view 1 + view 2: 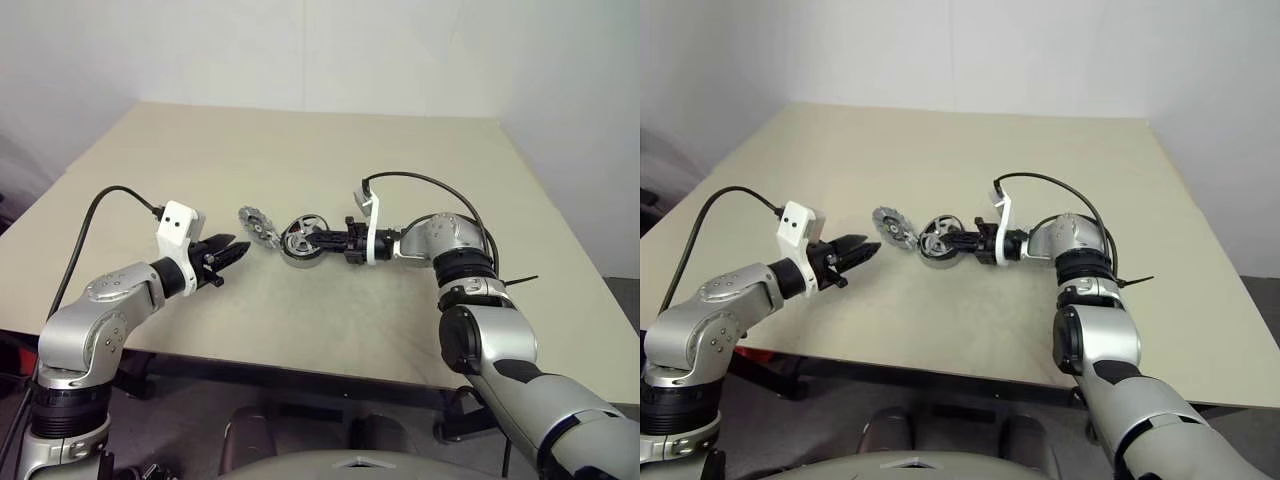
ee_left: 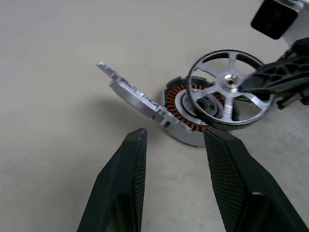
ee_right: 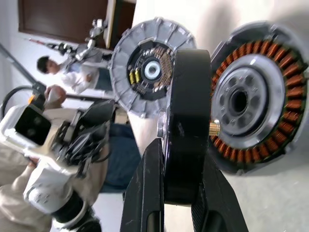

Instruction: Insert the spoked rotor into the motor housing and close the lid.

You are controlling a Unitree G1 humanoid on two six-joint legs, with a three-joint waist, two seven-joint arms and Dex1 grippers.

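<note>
- The beige table carried all the work, its parts grouped at the middle between the two pincers.
- The right gripper, reaching in level, was clamped on the spoked rotor, holding the wheel roughly flat by its rim, just above and in front of the motor housing.
- The motor housing lay on the table directly beyond the right gripper's fingertips, its copper windings and silver centre facing the rotor's brass hub pin, the two close but judged not yet seated.
- The left gripper hovered with its jaws apart and empty, a short way from the parts, the lid just ahead of its fingertips and the housing beyond that.
- The lid stood tilted, one notched edge down at the housing and the other raised in the air away from it, on the side nearer the left gripper.
- Done well, the step appeared to call for keeping the rotor flat over the housing, lining its hub pin with the central bore, then lowering it straight.
- The leaning lid looked liable to slip or be knocked if the housing shifted; steadying the housing with the free left gripper seemed prudent.
- Magnets might snatch the rotor off-centre, so a firm grip until it seated seemed wise.
</note>
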